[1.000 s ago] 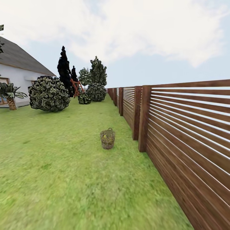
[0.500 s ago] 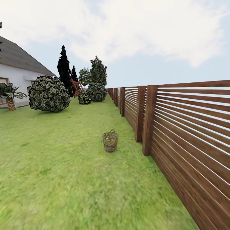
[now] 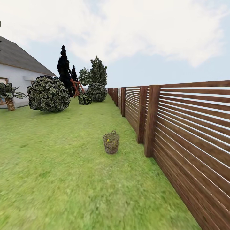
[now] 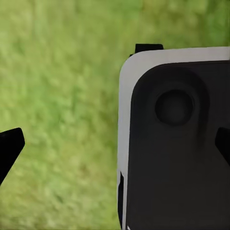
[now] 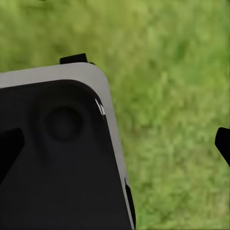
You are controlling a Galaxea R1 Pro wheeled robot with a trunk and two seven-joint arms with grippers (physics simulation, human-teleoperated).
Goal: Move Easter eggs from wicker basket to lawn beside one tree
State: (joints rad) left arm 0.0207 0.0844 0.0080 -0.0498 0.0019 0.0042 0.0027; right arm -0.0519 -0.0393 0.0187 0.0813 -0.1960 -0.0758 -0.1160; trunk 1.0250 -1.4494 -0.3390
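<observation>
The basket (image 3: pixel 111 142) stands on the grass (image 3: pixel 64 166) near the wooden fence (image 3: pixel 191 127). Something yellow (image 3: pixel 108 140) peeks out, likely an egg. The eggs look small, smooth and light, so they may slip; a soft hold around the middle seems best. Both hands hang over grass, fingertips (image 4: pixel 10 146) far apart and holding nothing. Bushes (image 3: pixel 48 93) and trees (image 3: pixel 98 72) stand far behind.

No writing, labels or numbers readable — anywhere.

Mottled green lawn (image 3: pixel 57 179), wicker basket (image 3: pixel 111 143) standing on it, bushes (image 3: pixel 48 93) farther back
</observation>
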